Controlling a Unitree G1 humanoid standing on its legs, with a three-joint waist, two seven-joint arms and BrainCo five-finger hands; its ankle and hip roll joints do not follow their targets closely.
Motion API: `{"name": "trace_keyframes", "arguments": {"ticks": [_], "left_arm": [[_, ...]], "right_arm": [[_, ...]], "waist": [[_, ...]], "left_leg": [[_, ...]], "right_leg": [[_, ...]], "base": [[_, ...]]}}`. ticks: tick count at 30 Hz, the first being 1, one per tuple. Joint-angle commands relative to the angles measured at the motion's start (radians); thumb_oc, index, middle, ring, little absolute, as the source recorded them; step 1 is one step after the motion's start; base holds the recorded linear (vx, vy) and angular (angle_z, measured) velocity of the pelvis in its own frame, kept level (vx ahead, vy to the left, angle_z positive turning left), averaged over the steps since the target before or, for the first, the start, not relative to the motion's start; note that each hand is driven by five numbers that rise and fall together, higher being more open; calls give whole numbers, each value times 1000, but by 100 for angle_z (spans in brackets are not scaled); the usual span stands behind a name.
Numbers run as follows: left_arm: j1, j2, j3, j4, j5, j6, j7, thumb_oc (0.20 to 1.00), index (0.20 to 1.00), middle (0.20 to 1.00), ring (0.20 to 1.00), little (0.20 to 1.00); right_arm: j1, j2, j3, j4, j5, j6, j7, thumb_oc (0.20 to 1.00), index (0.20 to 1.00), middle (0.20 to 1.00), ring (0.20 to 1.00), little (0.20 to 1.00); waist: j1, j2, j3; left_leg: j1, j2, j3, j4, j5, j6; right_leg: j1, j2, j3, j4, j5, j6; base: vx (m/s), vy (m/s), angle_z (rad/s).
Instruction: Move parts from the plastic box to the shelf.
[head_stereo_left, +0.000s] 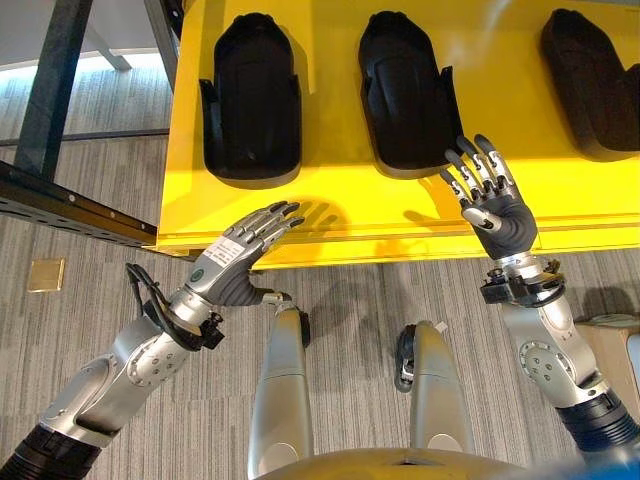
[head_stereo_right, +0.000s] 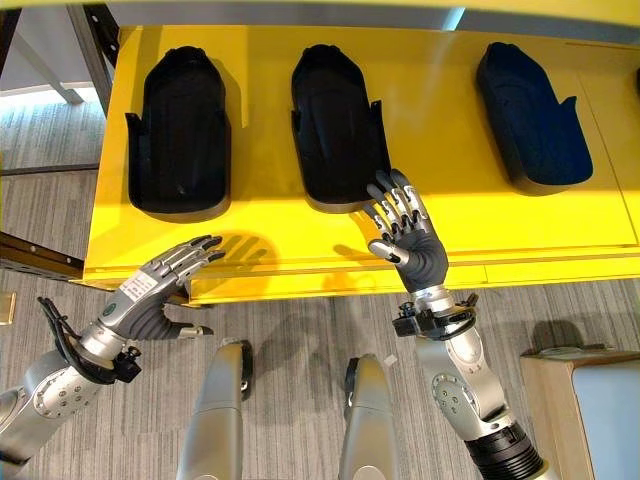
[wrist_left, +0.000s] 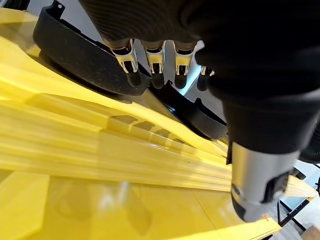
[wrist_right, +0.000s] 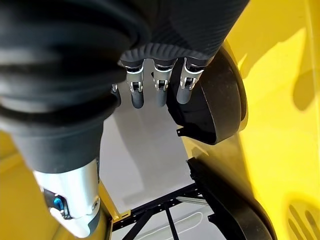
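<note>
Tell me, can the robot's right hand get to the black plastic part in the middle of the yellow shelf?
Probably yes. The right hand is open, with straight fingertips at the near edge of the middle black plastic part on the yellow shelf. Nothing lies between them. The left hand sits at the shelf's front edge, out of the way.

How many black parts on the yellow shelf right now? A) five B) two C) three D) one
C: three black parts lie in a row on the yellow shelf, at the left, the middle and the right; the left robot hand and the right robot hand are both open and hold nothing.
</note>
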Motion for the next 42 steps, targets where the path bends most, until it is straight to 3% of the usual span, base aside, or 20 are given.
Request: {"name": "trace_keyframes", "arguments": {"ticks": [1, 10, 33, 35, 36, 38, 40, 42], "left_arm": [[18, 35, 39, -4, 33, -22, 60, 1000, 1000, 1000, 1000, 1000], [8, 27, 72, 47, 90, -10, 95, 1000, 1000, 1000, 1000, 1000], [-72, -14, -6, 201, 156, 27, 104, 1000, 1000, 1000, 1000, 1000], [-76, -17, -5, 204, 159, 29, 109, 1000, 1000, 1000, 1000, 1000], [-84, -21, 2, 206, 164, 32, 116, 1000, 1000, 1000, 1000, 1000], [-88, -23, 6, 205, 169, 33, 120, 1000, 1000, 1000, 1000, 1000], [-113, -38, 12, 216, 175, 41, 135, 1000, 1000, 1000, 1000, 1000], [-119, -42, 12, 220, 176, 44, 138, 1000, 1000, 1000, 1000, 1000]], "right_arm": [[19, -20, -12, -30, -25, -70, 11, 1000, 1000, 1000, 1000, 1000], [27, -18, -15, -25, -18, -60, 19, 1000, 1000, 1000, 1000, 1000], [22, -4, -21, -16, -13, -57, 18, 1000, 1000, 1000, 1000, 1000], [22, -4, -21, -16, -13, -57, 18, 1000, 1000, 1000, 1000, 1000], [23, -1, -23, -17, -10, -55, 18, 1000, 1000, 1000, 1000, 1000], [24, -1, -25, -17, -10, -55, 17, 1000, 1000, 1000, 1000, 1000], [26, 4, -27, -14, -10, -50, 18, 1000, 1000, 1000, 1000, 1000], [26, 4, -26, -12, -10, -48, 17, 1000, 1000, 1000, 1000, 1000]], "waist": [[4, -9, -81], [5, -6, -84], [-4, -8, -85], [-4, -7, -90], [-4, -9, -86], [-4, -8, -92], [-8, -10, -90], [-8, -9, -96]], "left_leg": [[0, -7, 13, -11, 20, 62], [-4, -7, 13, -6, 20, 60], [-6, -2, 18, 3, 21, 57], [4, -2, 13, 10, -7, 52], [-5, 0, 19, 5, 18, 57], [5, -1, 15, 8, -7, 52], [-7, 0, 19, 5, 19, 58], [4, 1, 15, 10, -7, 53]], "right_leg": [[-96, 41, -6, -71, 186, -55], [-100, 42, -3, -66, 185, -58], [-103, 45, 0, -58, 180, -63], [-95, 48, 5, -49, 155, -56], [-105, 47, 0, -55, 178, -63], [-97, 50, 5, -49, 156, -55], [-108, 48, 3, -55, 179, -63], [-101, 51, 7, -48, 157, -56]], "base": [[0, 0, 0], [0, 0, 0], [0, 0, 0], [40, -1, 0], [0, 0, 0], [-5, 3, -6], [-5, 11, -8], [82, 5, -3]]}}
